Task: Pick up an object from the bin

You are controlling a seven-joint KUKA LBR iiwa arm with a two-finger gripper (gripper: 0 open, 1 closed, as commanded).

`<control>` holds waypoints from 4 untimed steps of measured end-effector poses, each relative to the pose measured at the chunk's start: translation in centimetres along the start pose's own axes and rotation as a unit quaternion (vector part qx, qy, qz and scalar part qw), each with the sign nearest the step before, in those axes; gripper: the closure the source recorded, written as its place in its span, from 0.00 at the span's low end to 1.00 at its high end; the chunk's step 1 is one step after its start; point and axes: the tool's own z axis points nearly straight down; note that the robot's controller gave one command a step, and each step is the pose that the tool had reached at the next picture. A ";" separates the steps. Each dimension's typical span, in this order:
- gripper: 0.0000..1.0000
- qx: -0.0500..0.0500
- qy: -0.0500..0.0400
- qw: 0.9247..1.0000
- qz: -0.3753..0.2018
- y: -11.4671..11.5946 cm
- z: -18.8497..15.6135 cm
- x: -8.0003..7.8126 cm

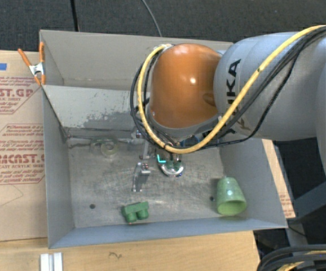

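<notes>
Big orange wrist cover (183, 86) up top, closest to the lens, hiding most of the works below. Jaws poking out underneath, low over the middle of the grey bin (56, 168), above bare floor by the look of it. Open or closed? Can't tell from this angle. Nothing visibly gripped either. Looks like the reach-down step, pick not yet made. Nearest candidates: small green block (135, 211) toward the front wall, clear of the jaws, and pale green cup (229, 196) tipped over in the front right corner, a bit further off. Also something small and clear-ish (108, 147) by the back wall. Next move probably means shifting over one of those greens, then closing on it.
</notes>
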 end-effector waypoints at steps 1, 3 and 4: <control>0.00 0.001 0.002 0.999 -0.033 -2.4 9.1 3.2; 1.00 -0.001 -0.003 0.999 -0.044 -2.9 15.3 3.3; 1.00 0.001 -0.007 0.977 -0.212 -5.5 0.8 2.7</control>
